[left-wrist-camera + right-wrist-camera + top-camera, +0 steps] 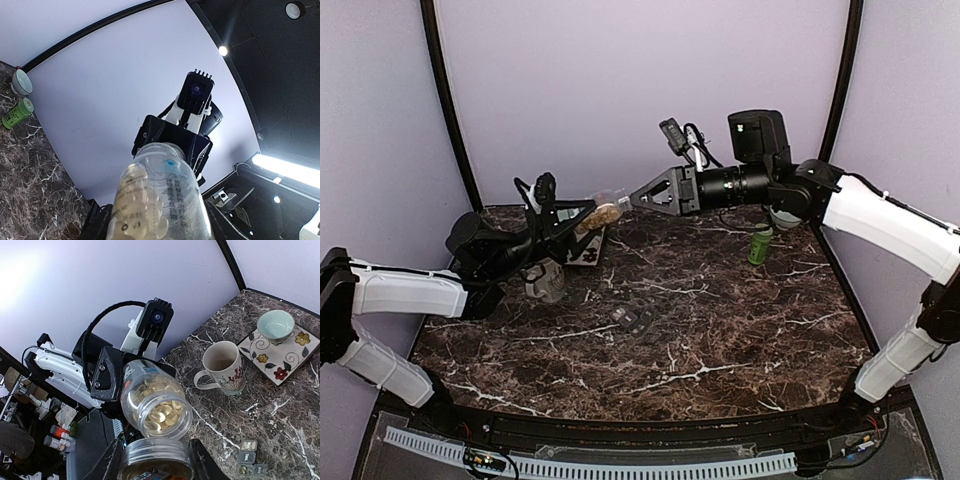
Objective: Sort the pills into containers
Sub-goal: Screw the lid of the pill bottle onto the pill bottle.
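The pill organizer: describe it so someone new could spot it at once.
On the dark marble table, look near the middle, right of the white mug. The pill organizer lies there alone: a low dark grey block of small square compartments, far flatter than the mug.

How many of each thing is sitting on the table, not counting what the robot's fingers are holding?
Bowls: 2
Mug: 1
Plate: 1
Green bottle: 1
Pill box: 1
Total: 6
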Motion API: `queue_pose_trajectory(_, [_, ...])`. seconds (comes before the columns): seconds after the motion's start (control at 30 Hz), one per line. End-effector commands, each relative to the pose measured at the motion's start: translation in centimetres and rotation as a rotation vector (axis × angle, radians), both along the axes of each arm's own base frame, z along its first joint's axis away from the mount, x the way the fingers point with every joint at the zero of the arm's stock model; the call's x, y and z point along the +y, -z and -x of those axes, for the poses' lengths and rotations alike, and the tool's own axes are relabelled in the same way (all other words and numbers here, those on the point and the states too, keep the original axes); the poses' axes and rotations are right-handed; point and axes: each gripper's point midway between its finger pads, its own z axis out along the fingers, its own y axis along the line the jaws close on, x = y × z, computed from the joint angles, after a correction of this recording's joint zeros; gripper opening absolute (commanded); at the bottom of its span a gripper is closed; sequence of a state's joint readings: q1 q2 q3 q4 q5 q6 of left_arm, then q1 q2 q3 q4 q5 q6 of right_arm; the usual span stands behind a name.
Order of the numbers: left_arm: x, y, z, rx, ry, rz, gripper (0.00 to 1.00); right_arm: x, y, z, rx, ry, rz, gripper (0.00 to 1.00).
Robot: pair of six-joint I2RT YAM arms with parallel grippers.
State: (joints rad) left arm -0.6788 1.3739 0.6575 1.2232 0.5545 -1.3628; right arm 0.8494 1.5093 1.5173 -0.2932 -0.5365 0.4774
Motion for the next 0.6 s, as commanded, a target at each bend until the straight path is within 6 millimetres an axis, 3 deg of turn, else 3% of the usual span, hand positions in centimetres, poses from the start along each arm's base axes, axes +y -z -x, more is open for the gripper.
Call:
queue_pose_trajectory(0.0, [0.8, -3.1, 1.4, -0.069, 0.051, 0.047, 0.0, 0.9, -2.3, 0.3, -0.026, -0.025, -0.058, 0.36])
queue_pose_trajectory(0.57, [0.8, -4.8, 2.3, -0.105, 0.134, 0.065, 0.0, 2.3, -2.7, -0.2, -0.014, -0.044, -0.082, 0.37])
